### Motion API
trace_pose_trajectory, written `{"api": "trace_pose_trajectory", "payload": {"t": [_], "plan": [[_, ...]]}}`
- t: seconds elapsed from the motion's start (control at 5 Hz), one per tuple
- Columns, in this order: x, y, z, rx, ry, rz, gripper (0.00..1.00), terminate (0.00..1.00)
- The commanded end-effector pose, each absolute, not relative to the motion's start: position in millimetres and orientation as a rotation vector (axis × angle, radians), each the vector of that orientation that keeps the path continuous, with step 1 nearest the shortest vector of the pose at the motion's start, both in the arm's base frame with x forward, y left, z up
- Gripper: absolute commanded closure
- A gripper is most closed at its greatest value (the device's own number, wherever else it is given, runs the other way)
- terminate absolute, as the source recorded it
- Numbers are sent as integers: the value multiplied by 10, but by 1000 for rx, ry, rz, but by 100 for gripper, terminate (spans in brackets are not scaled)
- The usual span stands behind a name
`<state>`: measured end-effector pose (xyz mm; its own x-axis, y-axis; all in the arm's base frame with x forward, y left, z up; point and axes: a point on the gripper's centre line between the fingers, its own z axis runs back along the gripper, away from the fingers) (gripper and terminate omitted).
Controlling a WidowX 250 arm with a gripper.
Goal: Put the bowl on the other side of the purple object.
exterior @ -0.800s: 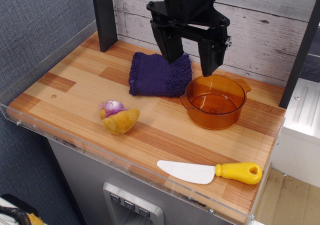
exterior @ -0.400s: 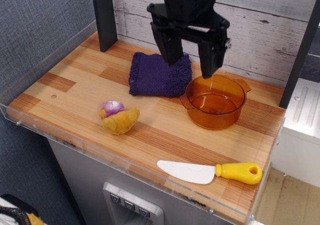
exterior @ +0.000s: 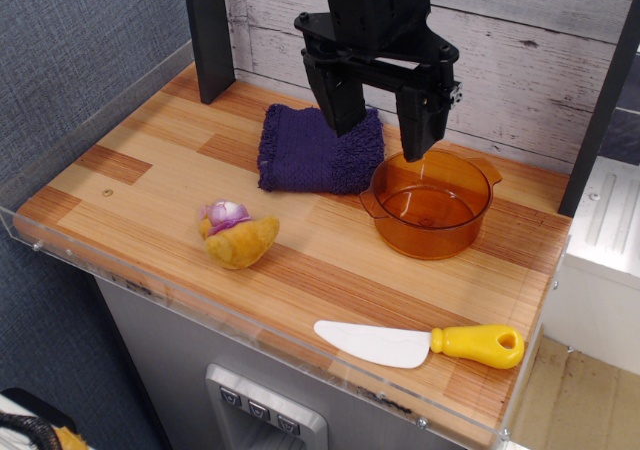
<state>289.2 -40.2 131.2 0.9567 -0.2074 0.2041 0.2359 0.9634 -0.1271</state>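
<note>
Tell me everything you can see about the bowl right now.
The bowl is translucent amber plastic, pot-shaped, with two small side handles. It stands upright and empty on the wooden table, just right of the cloth, its rim close to the fringe. The open hand hovers above its back rim, not gripping it.

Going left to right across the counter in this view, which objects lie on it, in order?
Yellow plush → purple cloth → amber bowl. The knife, nearer the front edge, overlaps the cloth and bowl in span, so it is left out.
</note>
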Motion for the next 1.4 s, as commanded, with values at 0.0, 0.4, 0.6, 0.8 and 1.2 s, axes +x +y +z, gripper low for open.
{"api": "trace_pose_trajectory", "payload": {"t": [0.0,0.4,0.6,0.8,1.2], "plan": [[3022,-504,1288,-150,-189,-244,0,0],[3171,-730,1183,-154,-182,-300,0,0],[3262,-872,1127,-102,-140,-370,0,0],[3360,-1006,1072,-22,-109,-470,0,0],[3417,-995,939,23,-84,-508,0,0]]}}
